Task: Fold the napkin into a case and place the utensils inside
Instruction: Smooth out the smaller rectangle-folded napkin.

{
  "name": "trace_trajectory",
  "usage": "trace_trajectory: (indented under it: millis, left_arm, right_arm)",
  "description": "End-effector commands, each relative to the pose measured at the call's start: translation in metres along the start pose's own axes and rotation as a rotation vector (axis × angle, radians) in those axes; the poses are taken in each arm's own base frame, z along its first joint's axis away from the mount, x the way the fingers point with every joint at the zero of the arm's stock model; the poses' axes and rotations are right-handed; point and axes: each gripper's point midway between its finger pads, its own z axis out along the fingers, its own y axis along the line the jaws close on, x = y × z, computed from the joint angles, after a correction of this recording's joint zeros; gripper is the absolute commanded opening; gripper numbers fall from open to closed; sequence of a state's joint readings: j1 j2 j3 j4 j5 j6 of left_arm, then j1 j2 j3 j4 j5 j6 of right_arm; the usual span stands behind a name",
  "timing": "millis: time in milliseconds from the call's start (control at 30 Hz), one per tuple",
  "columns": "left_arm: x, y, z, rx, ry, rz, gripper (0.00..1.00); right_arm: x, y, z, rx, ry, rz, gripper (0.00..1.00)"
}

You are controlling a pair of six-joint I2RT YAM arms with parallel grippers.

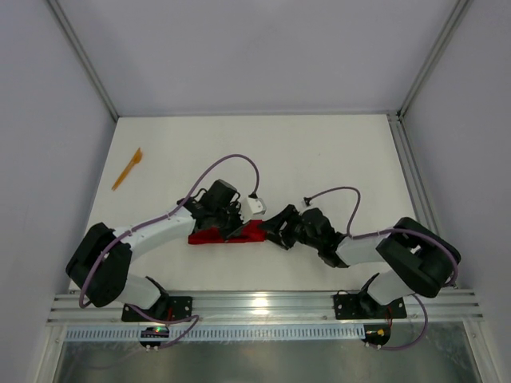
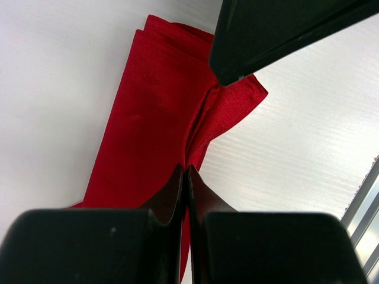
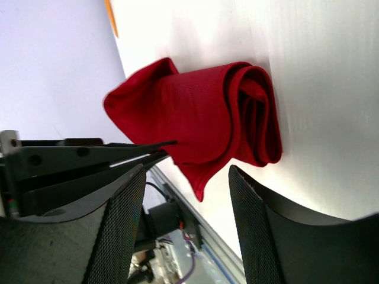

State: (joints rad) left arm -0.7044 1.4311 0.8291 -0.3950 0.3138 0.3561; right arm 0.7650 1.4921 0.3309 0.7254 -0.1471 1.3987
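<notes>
The red napkin (image 1: 215, 236) lies near the table's front as a long folded strip, its right end rolled into loose layers (image 3: 249, 112). My left gripper (image 1: 237, 230) rests on the strip's right part, shut, its tips (image 2: 186, 171) pinching a raised crease of the cloth (image 2: 148, 118). Just off the strip's right end, my right gripper (image 1: 273, 230) stands open. A loose corner of the napkin hangs between its mesh fingers (image 3: 254, 225), apart from both. One orange utensil (image 1: 128, 168) lies far left on the table, and its tip (image 3: 111, 15) shows in the right wrist view.
White walls and aluminium posts (image 1: 84, 64) close in the white table (image 1: 319, 159) at the left, back and right. An aluminium rail (image 1: 263, 307) runs along the front edge by the arm bases. A finger of the right gripper (image 2: 266, 35) hangs over the napkin's end.
</notes>
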Motion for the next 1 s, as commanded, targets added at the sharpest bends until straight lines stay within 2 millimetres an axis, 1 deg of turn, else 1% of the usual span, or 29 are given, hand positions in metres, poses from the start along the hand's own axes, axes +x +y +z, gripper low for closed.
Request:
trace_trajectory:
  millis: [0, 67, 133, 167, 200, 233, 267, 300, 433, 500, 533, 600, 633, 667, 733, 800, 833, 933, 967]
  left_arm:
    - [-0.015, 0.004, -0.004, -0.018, -0.063, 0.035, 0.0]
    - [-0.016, 0.005, -0.005, -0.023, -0.066, 0.038, 0.01]
    - [-0.017, 0.005, -0.005, -0.024, -0.068, 0.038, 0.01]
    - [-0.017, 0.005, -0.005, -0.022, -0.068, 0.038, 0.0]
    - [-0.018, 0.005, -0.005, -0.023, -0.069, 0.04, 0.01]
    - [-0.017, 0.005, -0.005, -0.024, -0.068, 0.038, 0.01]
    - [-0.018, 0.005, -0.006, -0.025, -0.07, 0.038, 0.0]
    - [-0.017, 0.005, -0.006, -0.026, -0.068, 0.037, 0.0]
    - [-0.017, 0.004, -0.006, -0.022, -0.071, 0.041, 0.01]
    - [-0.015, 0.004, -0.006, -0.018, -0.067, 0.042, 0.0]
    - [-0.015, 0.003, -0.006, -0.018, -0.065, 0.043, 0.0]
    - [-0.013, 0.003, -0.006, -0.014, -0.059, 0.047, 0.01]
    - [-0.012, 0.002, -0.005, -0.01, -0.056, 0.05, 0.0]
    - [-0.012, 0.001, -0.005, -0.008, -0.056, 0.053, 0.01]
    - [-0.012, 0.001, -0.005, -0.009, -0.056, 0.056, 0.01]
    - [-0.013, 0.001, -0.006, -0.01, -0.059, 0.055, 0.01]
    - [-0.013, 0.001, -0.006, -0.009, -0.062, 0.055, 0.01]
    - [-0.015, 0.002, -0.006, -0.01, -0.068, 0.055, 0.01]
    - [-0.015, 0.002, -0.006, -0.01, -0.068, 0.055, 0.01]
  right_arm:
    - [-0.01, 0.013, -0.011, -0.04, -0.075, 0.091, 0.63]
    - [-0.011, 0.012, -0.011, -0.034, -0.085, 0.119, 0.64]
    - [-0.009, 0.013, -0.008, -0.033, -0.074, 0.146, 0.69]
    - [-0.006, 0.019, -0.006, -0.054, -0.057, 0.155, 0.69]
    - [-0.005, 0.013, -0.002, -0.041, -0.046, 0.181, 0.7]
    - [-0.004, 0.013, 0.0, -0.043, -0.038, 0.19, 0.7]
    - [-0.002, 0.017, 0.002, -0.062, -0.022, 0.198, 0.72]
    - [0.0, 0.014, 0.004, -0.053, -0.016, 0.203, 0.74]
    - [0.0, 0.014, 0.01, -0.044, -0.019, 0.192, 0.74]
    - [-0.004, 0.019, 0.013, -0.049, -0.04, 0.173, 0.72]
    - [-0.005, 0.017, 0.014, -0.035, -0.045, 0.166, 0.68]
    - [-0.007, 0.021, 0.016, -0.04, -0.051, 0.142, 0.64]
    - [-0.006, 0.017, 0.017, -0.02, -0.048, 0.141, 0.62]
    - [-0.006, 0.019, 0.018, -0.023, -0.048, 0.136, 0.58]
    - [-0.005, 0.014, 0.021, -0.011, -0.044, 0.149, 0.52]
    - [-0.004, 0.011, 0.022, -0.012, -0.035, 0.157, 0.51]
    - [-0.003, 0.007, 0.023, -0.002, -0.031, 0.163, 0.5]
    - [-0.001, 0.01, 0.025, -0.01, -0.021, 0.173, 0.5]
    - [0.0, 0.007, 0.026, -0.004, -0.015, 0.175, 0.51]
